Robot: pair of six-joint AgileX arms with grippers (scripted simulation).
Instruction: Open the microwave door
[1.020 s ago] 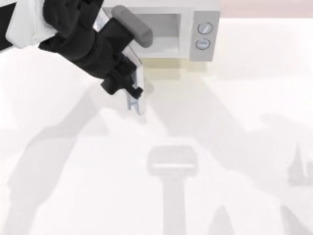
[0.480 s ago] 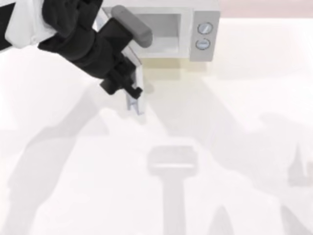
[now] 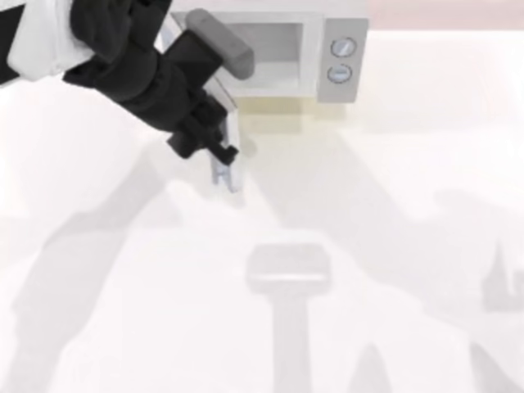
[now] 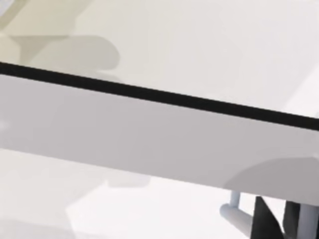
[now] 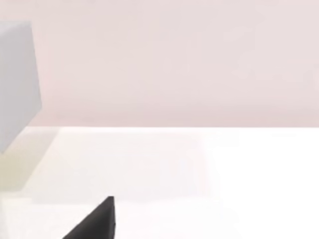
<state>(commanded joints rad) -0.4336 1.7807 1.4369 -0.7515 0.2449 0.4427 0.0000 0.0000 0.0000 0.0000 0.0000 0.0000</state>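
Observation:
The light-grey microwave [image 3: 340, 33] stands at the table's back edge, its two knobs on the right-hand panel and its pale cavity [image 3: 274, 53] exposed. The microwave door [image 3: 236, 139] is swung far out toward the front, seen almost edge-on. My left gripper [image 3: 221, 155] is at the door's free end, shut on the handle strip. In the left wrist view the door [image 4: 149, 134] fills the middle, and dark fingers [image 4: 264, 226] clasp the pale handle bar [image 4: 238, 218]. My right gripper [image 5: 99, 221] shows only as a dark tip in its own wrist view.
My left arm's black forearm [image 3: 139, 74] crosses the microwave's left front corner. The microwave's grey side [image 5: 17, 79] sits at the edge of the right wrist view, before a pale pink wall [image 5: 174, 64]. White tabletop [image 3: 368, 246] with soft shadows spreads in front.
The left gripper and the door's free end shifted very slightly in the first half second, then held still.

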